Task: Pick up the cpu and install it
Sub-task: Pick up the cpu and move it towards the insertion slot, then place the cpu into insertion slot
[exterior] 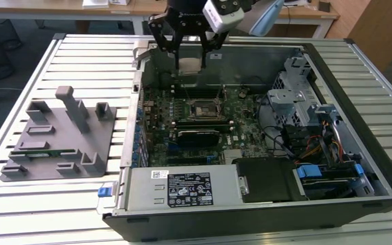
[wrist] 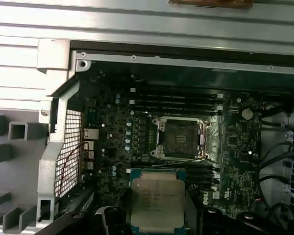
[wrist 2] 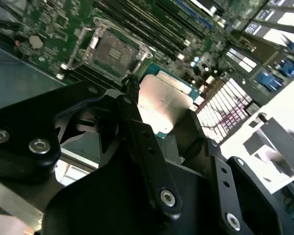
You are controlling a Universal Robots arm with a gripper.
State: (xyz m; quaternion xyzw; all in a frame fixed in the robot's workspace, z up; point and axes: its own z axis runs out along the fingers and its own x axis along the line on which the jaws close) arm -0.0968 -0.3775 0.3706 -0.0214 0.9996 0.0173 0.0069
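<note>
My gripper (exterior: 190, 61) hangs over the far end of the open computer case (exterior: 359, 76), shut on the cpu (exterior: 190, 65), a flat square chip with a dull silver top. The cpu (wrist: 158, 198) sits level between the two black fingers (wrist: 107, 215), edged in pale green. In the second wrist view the cpu (wrist 2: 164, 103) is clamped from both sides, its metal top facing the camera. The open black socket (exterior: 203, 109) lies on the motherboard, nearer the case's middle than the chip. The socket (wrist: 180, 138) has its frame raised, and the socket (wrist 2: 110, 49) holds nothing.
A grey fixture block (exterior: 59, 138) stands on the slatted table at the exterior view's left, with a green memory stick (exterior: 43, 152) in it. Inside the case are a power supply (exterior: 182, 189), a drive cage (exterior: 298, 97) and cables (exterior: 305, 148).
</note>
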